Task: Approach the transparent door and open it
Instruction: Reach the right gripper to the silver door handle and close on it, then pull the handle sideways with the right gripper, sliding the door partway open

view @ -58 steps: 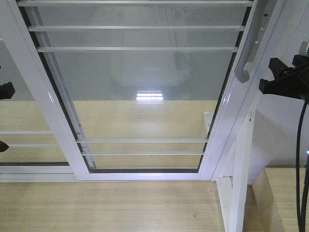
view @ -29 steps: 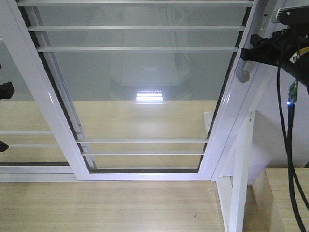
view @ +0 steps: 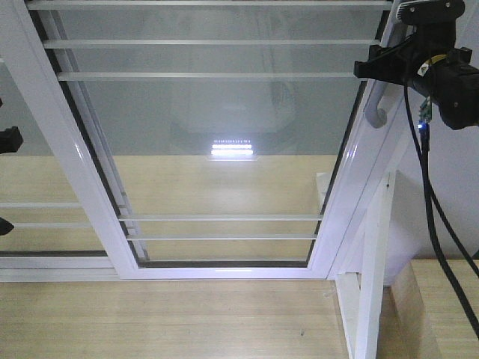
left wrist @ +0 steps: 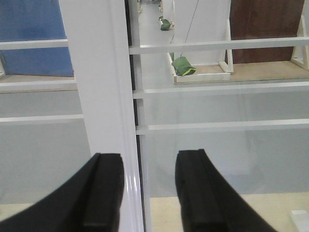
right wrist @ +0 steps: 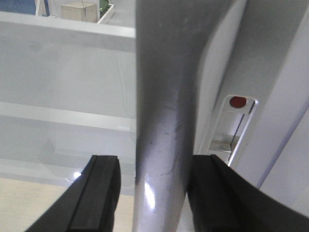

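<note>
The transparent door (view: 217, 134) fills the front view, clear glass in a white frame crossed by thin white bars. Its curved grey handle (view: 378, 105) sits on the right stile. My right gripper (view: 370, 71) is up at that handle. In the right wrist view the handle (right wrist: 169, 96) stands between the jaws of the right gripper (right wrist: 154, 193), which is open: a gap shows at the left finger (right wrist: 99, 193), while the right finger (right wrist: 217, 193) lies close against the handle. My left gripper (left wrist: 147, 188) is open and holds nothing. It faces a white stile (left wrist: 99, 96) and shows at the left edge (view: 6, 182).
A second white-framed glass panel (view: 45, 224) overlaps on the left. Pale wooden floor (view: 165, 314) lies below. A white post (view: 372, 299) stands at the lower right. Black cables (view: 434, 209) hang from the right arm. A lock slot with a red dot (right wrist: 236, 102) sits beside the handle.
My right arm has moved left, from beside the right stile to the handle, with its jaws now around it. The door and my left gripper have not moved.
</note>
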Tool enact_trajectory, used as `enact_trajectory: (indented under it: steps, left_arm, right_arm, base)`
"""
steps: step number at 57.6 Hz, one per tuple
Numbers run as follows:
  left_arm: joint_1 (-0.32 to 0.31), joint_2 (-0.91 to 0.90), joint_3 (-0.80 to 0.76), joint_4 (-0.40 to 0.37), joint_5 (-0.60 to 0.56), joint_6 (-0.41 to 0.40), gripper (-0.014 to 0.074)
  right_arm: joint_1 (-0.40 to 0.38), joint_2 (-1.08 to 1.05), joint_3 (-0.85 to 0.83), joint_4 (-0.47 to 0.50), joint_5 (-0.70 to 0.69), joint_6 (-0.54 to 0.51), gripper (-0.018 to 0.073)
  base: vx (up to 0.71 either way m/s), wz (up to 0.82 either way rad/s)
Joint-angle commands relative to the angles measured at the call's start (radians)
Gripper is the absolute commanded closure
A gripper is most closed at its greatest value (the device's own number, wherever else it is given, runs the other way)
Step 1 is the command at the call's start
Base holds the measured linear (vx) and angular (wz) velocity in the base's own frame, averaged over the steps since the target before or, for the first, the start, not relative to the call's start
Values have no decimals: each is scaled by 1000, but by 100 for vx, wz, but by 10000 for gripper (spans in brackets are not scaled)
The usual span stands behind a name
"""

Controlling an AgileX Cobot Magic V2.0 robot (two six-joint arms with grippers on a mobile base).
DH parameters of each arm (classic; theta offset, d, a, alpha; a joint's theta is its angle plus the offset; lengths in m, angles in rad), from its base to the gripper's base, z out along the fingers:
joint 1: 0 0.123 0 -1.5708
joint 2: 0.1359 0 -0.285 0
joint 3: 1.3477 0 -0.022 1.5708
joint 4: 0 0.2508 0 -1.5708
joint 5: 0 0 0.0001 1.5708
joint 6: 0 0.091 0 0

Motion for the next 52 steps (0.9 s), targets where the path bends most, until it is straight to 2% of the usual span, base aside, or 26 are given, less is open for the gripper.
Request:
enact_trajectory:
  steps: [1, 12, 22, 39, 52]
  left_arm:
    - [0, -12, -34, 0, -88, -11, 192]
    - [0, -12, -34, 0, -88, -11, 192]
    - [0, -12, -34, 0, -88, -11, 192]
    - [0, -12, -34, 0, -88, -11, 192]
    - [0, -12, -34, 0, -93, -11, 192]
  right_arm:
    - [0, -36, -40, -4, -89, -15, 175]
    - [0, -32, -40, -2, -95, -9, 318]
    - [0, -22, -40, 1, -162, -9, 450]
    - [11, 10, -76, -6, -189, 39, 489]
    - [77, 39, -133, -71, -181, 36, 489]
  base:
    - [0, 0]
    - [0, 0]
    - [0, 0]
    - [0, 0]
    - [0, -1]
